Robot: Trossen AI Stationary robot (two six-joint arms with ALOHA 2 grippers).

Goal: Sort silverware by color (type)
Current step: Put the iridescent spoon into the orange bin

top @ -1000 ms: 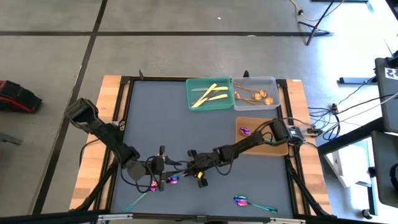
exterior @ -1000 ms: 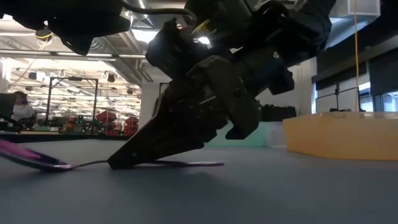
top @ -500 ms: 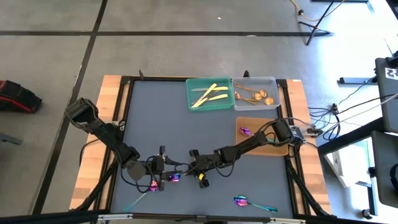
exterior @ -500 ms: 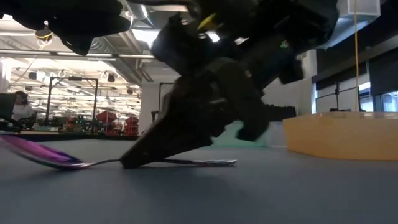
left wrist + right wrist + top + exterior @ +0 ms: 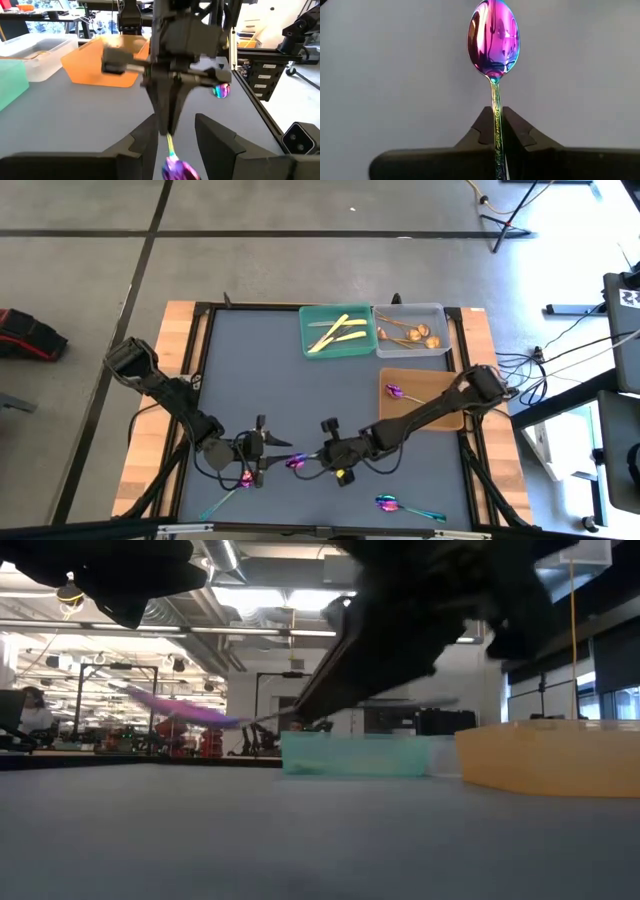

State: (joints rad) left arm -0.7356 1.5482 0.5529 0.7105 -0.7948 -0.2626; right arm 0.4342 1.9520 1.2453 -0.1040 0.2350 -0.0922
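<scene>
My right tool (image 5: pixel 498 131) is clamped on the handle of an iridescent spoon (image 5: pixel 494 40): bowl glossy purple-pink with blue at the rim, slim patterned handle running green to gold, pinched between my two dark fingers (image 5: pixel 482 127). The right wrist view shows that grip plainly and nothing else but bare grey tabletop (image 5: pixel 395 75) behind it. The high view places it instead: spoon at front-centre of the tabletop, bowl pointing toward my left tool (image 5: pixel 258 460), which sits just beside it, well above the surface. The low view adds what the overhead cannot: the spoon hangs clear of the tabletop, handle up in the dark mass of my right arm. In the left wrist view my left fingers (image 5: pixel 215 145) stand apart with nothing between them; the right tool faces them head-on and the spoon's bowl shows between them. A second iridescent spoon (image 5: pixel 245 479) lies under my left tool, teal handle trailing to the front edge. A third (image 5: pixel 400 505) lies well apart at front right, and a fourth (image 5: pixel 397 391) rests in the orange tray (image 5: pixel 440 420). At the back, the green tray (image 5: pixel 312 340) holds pale gold knives (image 5: pixel 335 332); the grey tray (image 5: pixel 440 315) beside it holds copper-gold spoons (image 5: pixel 410 334). My right arm crosses the orange tray's near corner.
</scene>
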